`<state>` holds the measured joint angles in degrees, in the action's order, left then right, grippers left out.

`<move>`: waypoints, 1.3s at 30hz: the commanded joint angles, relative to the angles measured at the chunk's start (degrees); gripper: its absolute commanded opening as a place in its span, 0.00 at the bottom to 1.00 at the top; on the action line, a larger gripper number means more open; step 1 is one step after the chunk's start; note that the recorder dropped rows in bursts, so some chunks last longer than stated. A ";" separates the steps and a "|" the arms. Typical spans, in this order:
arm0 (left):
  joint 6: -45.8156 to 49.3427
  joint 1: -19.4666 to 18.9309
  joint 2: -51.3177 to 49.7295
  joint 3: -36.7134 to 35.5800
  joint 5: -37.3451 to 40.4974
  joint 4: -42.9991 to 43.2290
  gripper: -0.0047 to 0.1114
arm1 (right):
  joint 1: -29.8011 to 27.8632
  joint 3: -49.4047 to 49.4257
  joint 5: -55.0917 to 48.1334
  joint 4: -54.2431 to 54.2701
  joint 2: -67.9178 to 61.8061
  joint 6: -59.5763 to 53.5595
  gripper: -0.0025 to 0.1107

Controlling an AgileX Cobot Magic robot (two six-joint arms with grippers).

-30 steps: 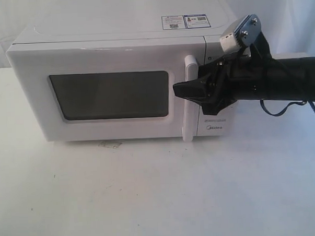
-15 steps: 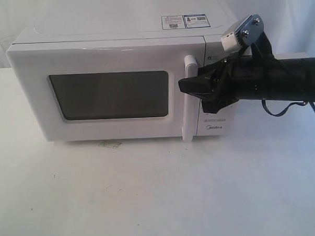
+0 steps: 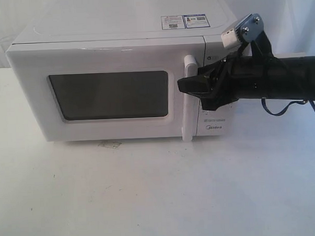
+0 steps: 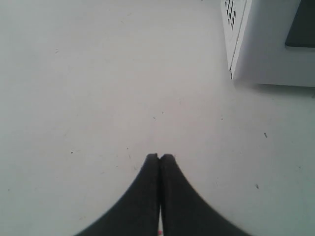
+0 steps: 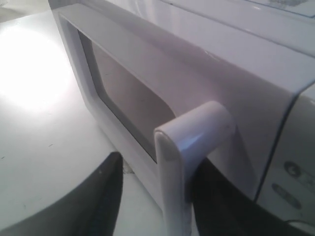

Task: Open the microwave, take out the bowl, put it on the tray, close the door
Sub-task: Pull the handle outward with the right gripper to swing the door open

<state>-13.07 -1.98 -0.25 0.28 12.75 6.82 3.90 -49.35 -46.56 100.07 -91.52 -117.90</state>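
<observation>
The microwave (image 3: 113, 52) stands toward the back of the white worktop (image 3: 150, 191), with its door (image 3: 36, 92) shut flush against the body. The window (image 3: 112, 95) is dark and nothing can be made out through it. The right arm reaches in level from the right and crosses in front of the control panel, hiding most of it; only its top above the arm and the logo strip below the arm show. The right hand (image 3: 183, 85) is at the upper part of the bar handle (image 3: 188, 122). In the wrist view its fingers (image 5: 101, 196) stand apart, one on each side of the handle. The window-side finger has a clear gap to the bar, and the other sits in the space between the handle and the door. A thin black cable (image 3: 282, 108) loops down from the arm over the worktop. Two stickers (image 3: 185, 21) lie on the microwave's top, and a small brownish stain (image 3: 110, 144) marks the worktop just in front of the door's lower edge. The left hand (image 4: 159, 157) hangs above bare worktop with its fingers pressed together and nothing between them, near the microwave's corner, where vent holes (image 4: 230, 10) show on the side wall.
</observation>
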 commanded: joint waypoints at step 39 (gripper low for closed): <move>0.00 -0.18 0.25 -0.28 0.13 -0.20 0.04 | 3.74 -3.20 -18.48 -0.12 -3.35 -0.02 0.02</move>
<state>-13.07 -1.98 -0.25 0.28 12.75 6.82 5.47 -51.07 -51.17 99.31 -94.19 -117.81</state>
